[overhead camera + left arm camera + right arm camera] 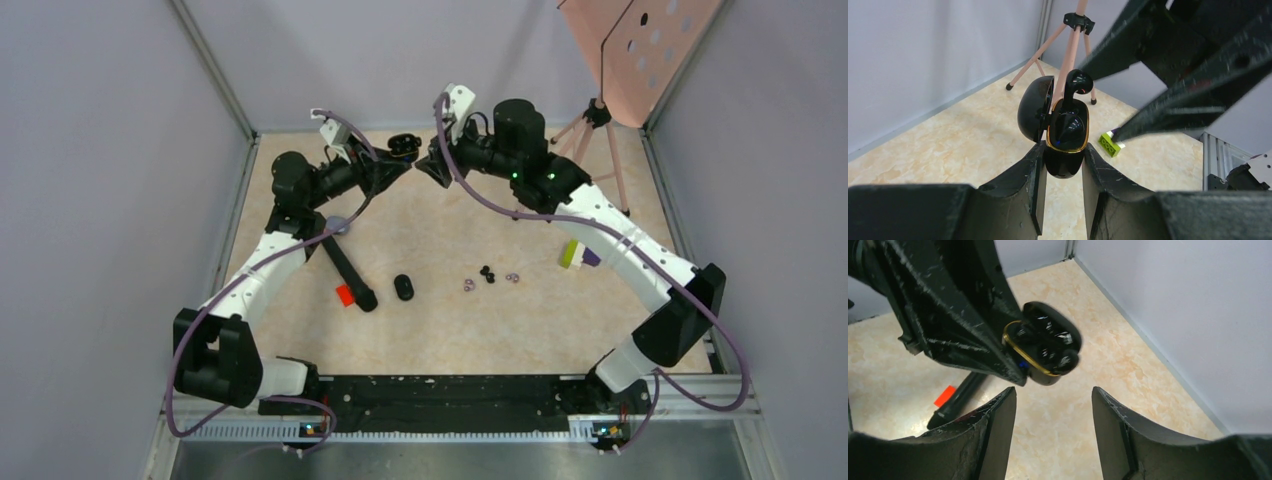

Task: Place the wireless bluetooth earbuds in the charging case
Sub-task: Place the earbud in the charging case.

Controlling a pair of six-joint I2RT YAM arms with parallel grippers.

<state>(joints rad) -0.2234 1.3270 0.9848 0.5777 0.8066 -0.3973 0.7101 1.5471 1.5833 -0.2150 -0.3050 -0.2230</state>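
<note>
Earbuds (489,274): black and purple, loose at mid table (520,330), 6 o'clock of both grippers.
Left gripper (1064,147): clamped on open charging case (1066,125), one black bud (1077,82) poking out.
Right gripper (1053,391): jaws apart, empty, just at the case's 3 o'clock.

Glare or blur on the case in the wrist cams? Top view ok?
Left wrist: charging case in focus, white glints on it and the earbud; left gripper at frame bottom soft. Right wrist: case slightly smeared, glare spots inside. Top external: even light, faint shadows, case tiny.
</note>
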